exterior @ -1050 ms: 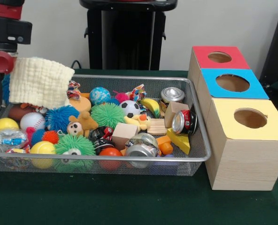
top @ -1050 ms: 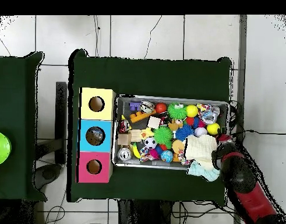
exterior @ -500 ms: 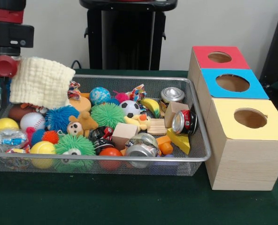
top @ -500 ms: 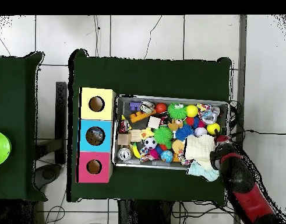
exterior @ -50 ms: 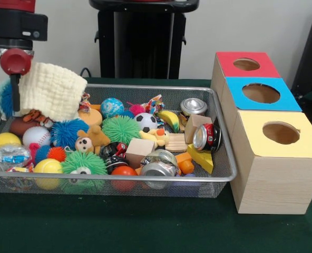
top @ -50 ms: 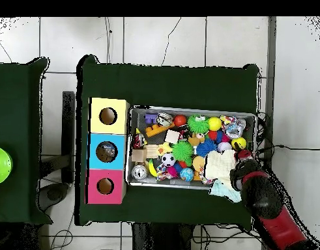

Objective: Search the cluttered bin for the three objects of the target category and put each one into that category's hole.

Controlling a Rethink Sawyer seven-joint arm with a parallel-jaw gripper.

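Over bin corner: tool, open at cream cloth. Risk if lifted: hanging cloth snags neighbouring toys, or slips free if thinly pinched.

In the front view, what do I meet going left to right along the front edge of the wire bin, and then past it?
Yellow ball → green spiky ball → orange ball → crushed silver can → yellow cheese-shaped wedge → yellow-topped box.
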